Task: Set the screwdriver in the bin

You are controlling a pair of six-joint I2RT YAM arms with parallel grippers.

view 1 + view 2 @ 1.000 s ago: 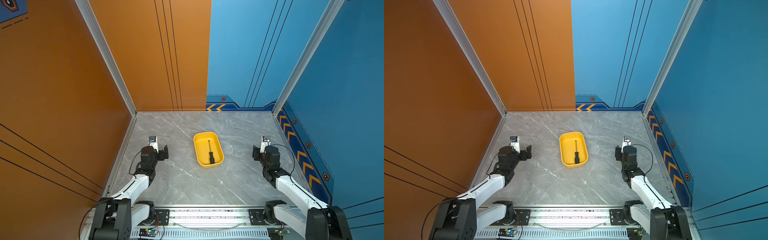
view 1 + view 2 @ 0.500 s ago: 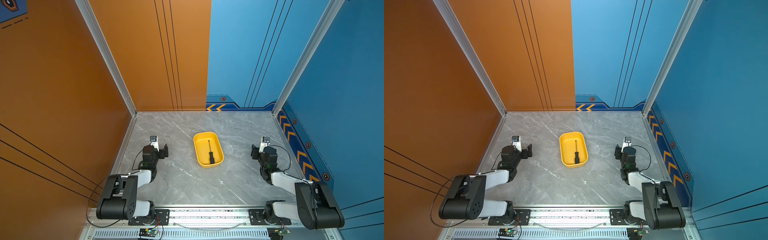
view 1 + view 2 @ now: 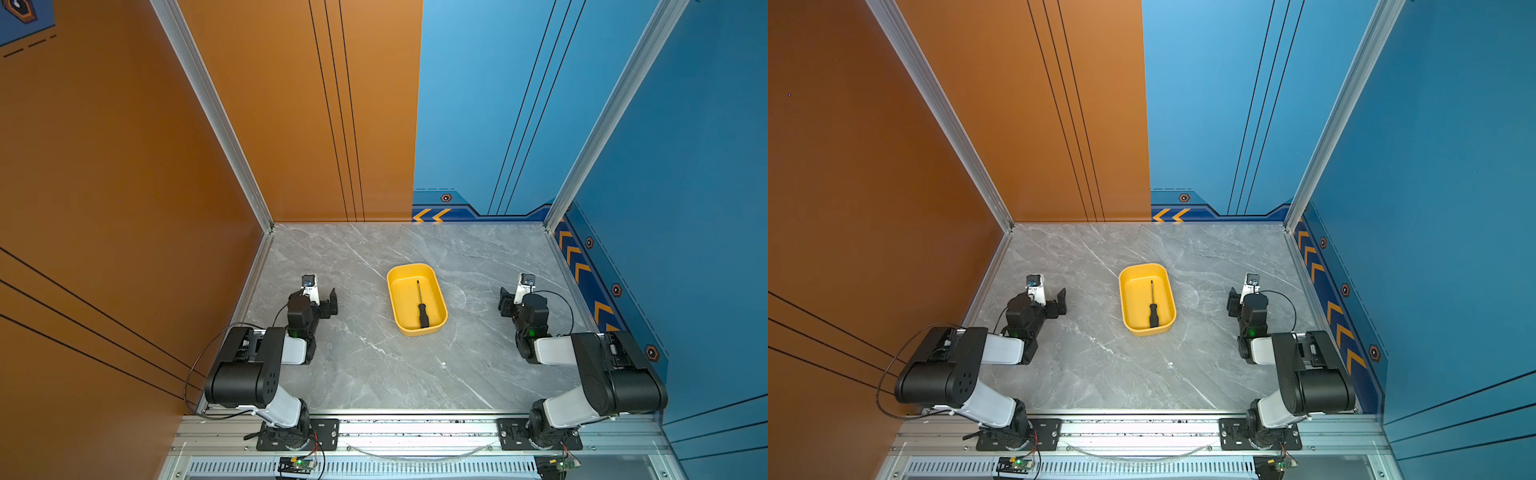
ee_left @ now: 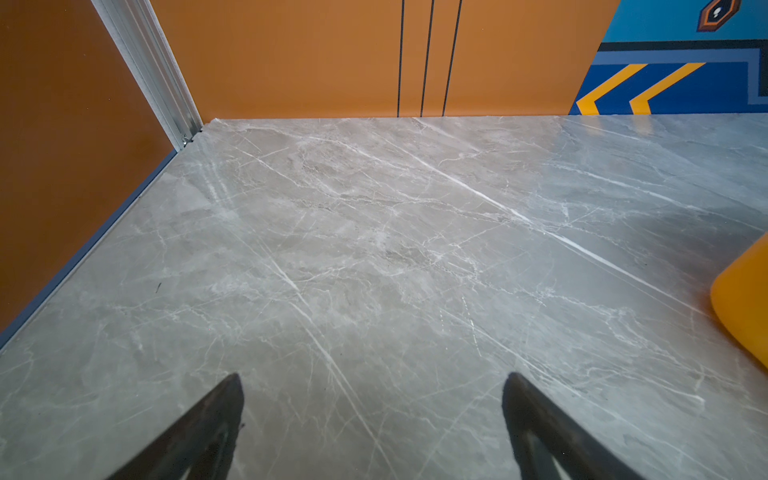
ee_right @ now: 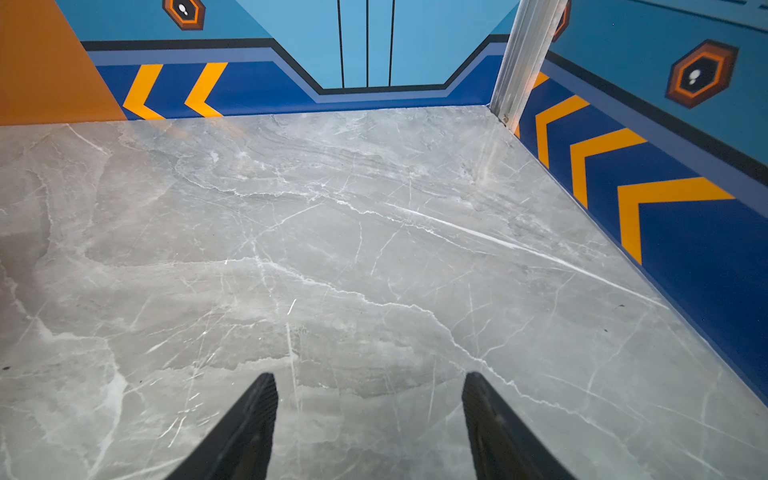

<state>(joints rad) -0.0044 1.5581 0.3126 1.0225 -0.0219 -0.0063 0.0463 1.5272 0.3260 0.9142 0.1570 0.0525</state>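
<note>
The screwdriver (image 3: pixel 420 305) (image 3: pixel 1153 309), with a thin dark shaft and a black handle, lies lengthwise inside the yellow bin (image 3: pixel 419 331) (image 3: pixel 1148 331) at the middle of the table in both top views. Nothing touches it. My left gripper (image 3: pixel 322 297) (image 3: pixel 1052 301) rests low to the left of the bin, open and empty, with bare marble between its fingertips in the left wrist view (image 4: pixel 374 376). A corner of the bin (image 4: pixel 744 299) shows at that view's edge. My right gripper (image 3: pixel 513 297) (image 3: pixel 1241 299) (image 5: pixel 370 375) sits to the right of the bin, also open and empty.
Orange walls close off the left and back left, and blue walls with yellow chevrons the back right and right. Both arms are bent with their elbows raised near the front rail (image 3: pixel 415 428). Grey marble tabletop (image 3: pixel 374 365) lies around the bin.
Both arms have moved, with their elbows swinging up and forward. The grippers stay about where they were, and the screwdriver and bin have not moved.
</note>
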